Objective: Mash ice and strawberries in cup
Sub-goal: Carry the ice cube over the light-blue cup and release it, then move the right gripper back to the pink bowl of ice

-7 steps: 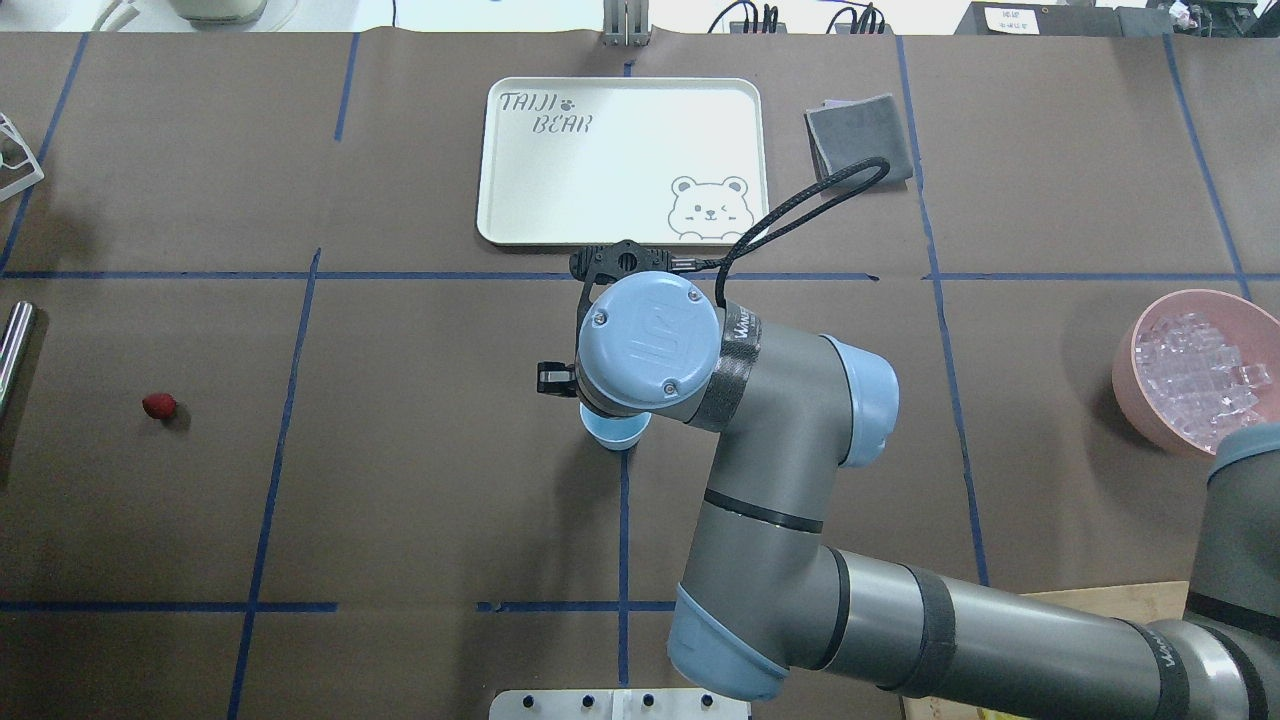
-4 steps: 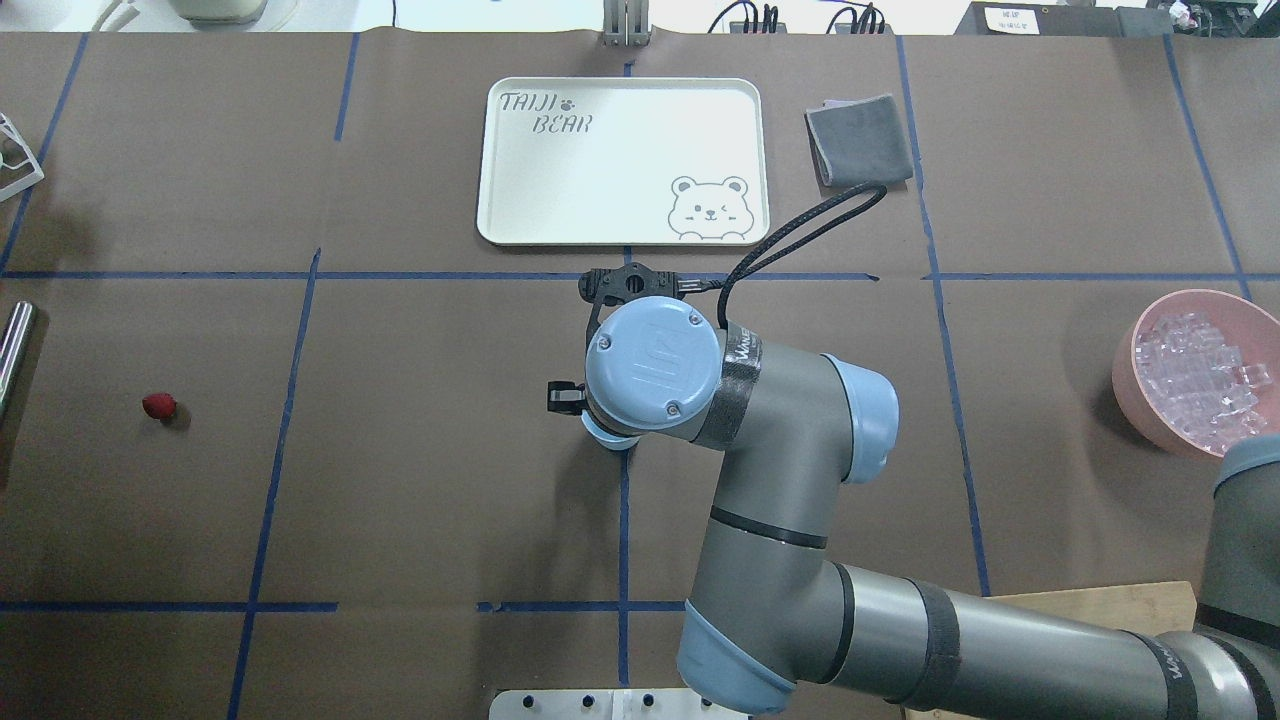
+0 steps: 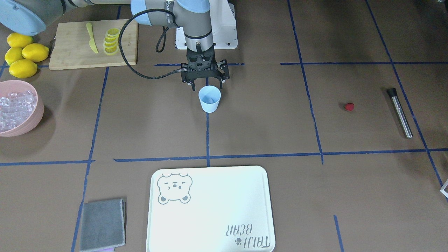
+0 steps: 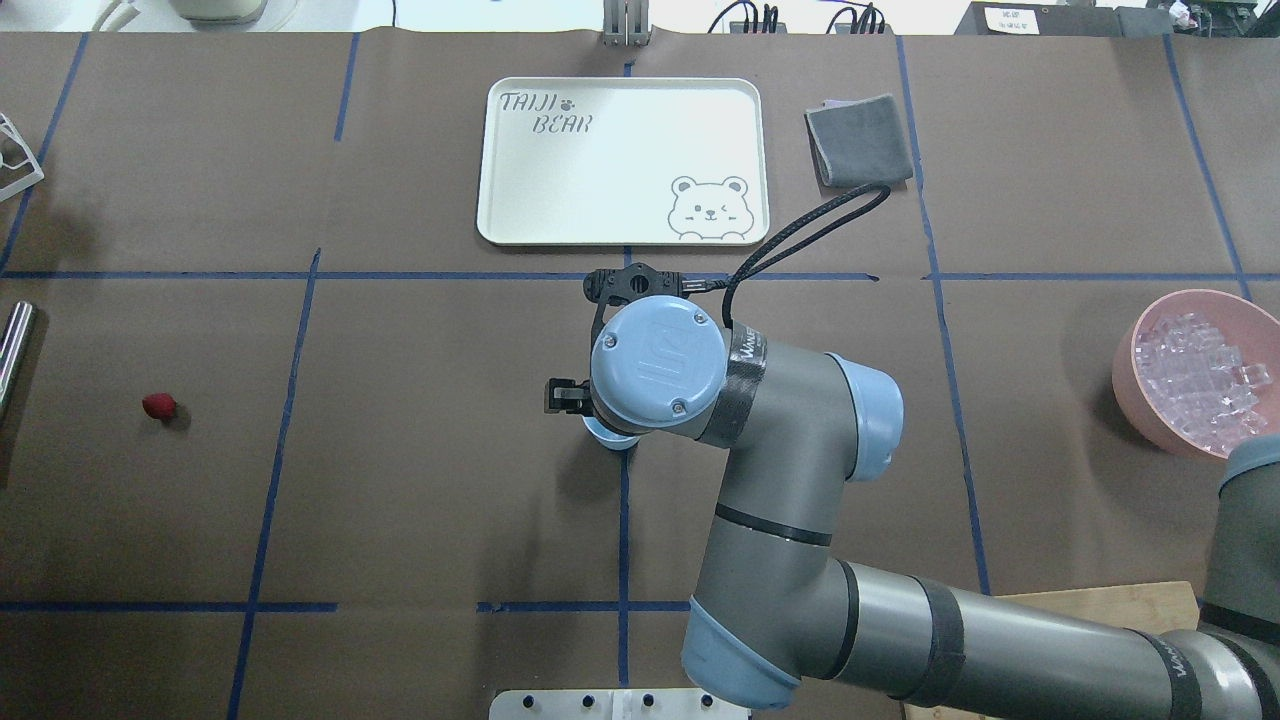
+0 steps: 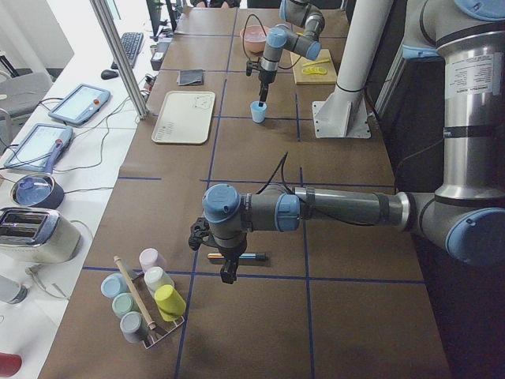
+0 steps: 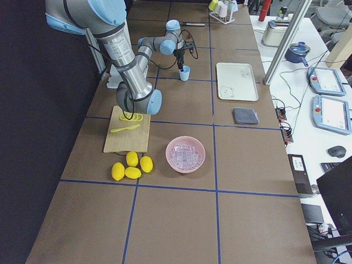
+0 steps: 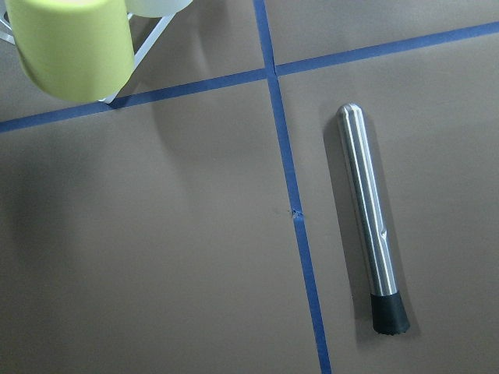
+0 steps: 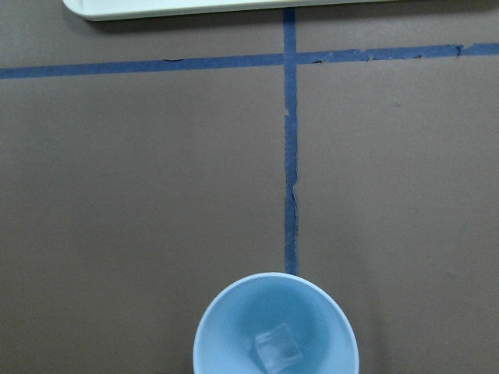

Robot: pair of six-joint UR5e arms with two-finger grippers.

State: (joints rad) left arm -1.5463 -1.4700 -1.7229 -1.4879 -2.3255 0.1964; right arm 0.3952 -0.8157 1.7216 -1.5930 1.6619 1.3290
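The pale blue cup [image 3: 209,99] stands upright at the table's middle, with one clear ice cube [image 8: 277,349] at its bottom. My right gripper [image 3: 205,85] hangs just above and behind the cup's rim, open and empty. In the overhead view the wrist hides most of the cup [image 4: 610,438]. The pink bowl [image 3: 35,115] holds several ice cubes [image 3: 14,105]. The strawberry [image 3: 349,106] lies alone on the table. My left gripper [image 5: 226,272] hovers over a steel muddler [image 7: 373,218]; I cannot tell if it is open or shut.
A white bear tray [image 3: 210,210] and a grey cloth [image 3: 102,224] lie on the operators' side. A cutting board [image 3: 70,52] with lemon slices and whole lemons [image 3: 22,56] sit near the robot's base. A rack of cups [image 5: 146,296] stands by the left arm.
My right wrist has shifted slightly right and back toward the robot, covering more of the cup in the overhead view. The cup and strawberry have not moved.
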